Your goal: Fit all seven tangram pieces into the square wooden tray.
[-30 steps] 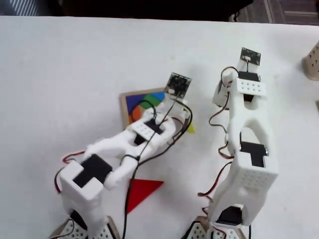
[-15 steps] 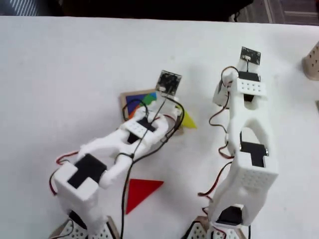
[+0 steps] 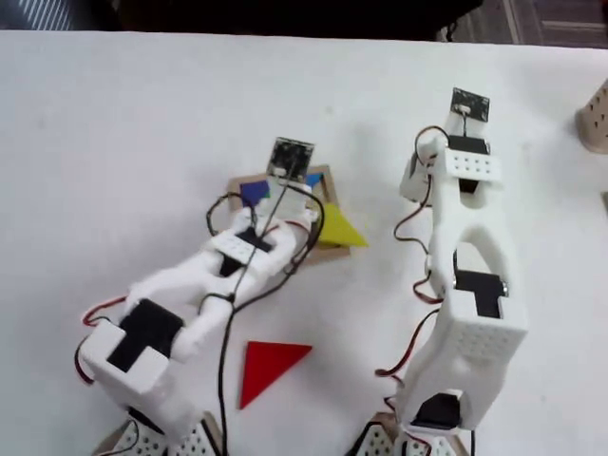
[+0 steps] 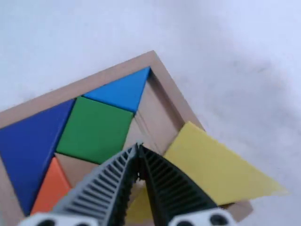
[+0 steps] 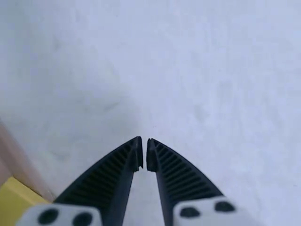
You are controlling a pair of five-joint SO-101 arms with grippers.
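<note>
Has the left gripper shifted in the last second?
Yes. The left gripper swung leftward in the high view, from the wooden tray's right edge toward its middle.

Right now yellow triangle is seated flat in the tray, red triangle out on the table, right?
No: the yellow triangle lies across the wooden tray's rim, jutting past it, as the left wrist view shows. The red triangle is out on the table.

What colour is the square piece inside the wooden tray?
The square piece is green, clearest in the left wrist view.
</note>
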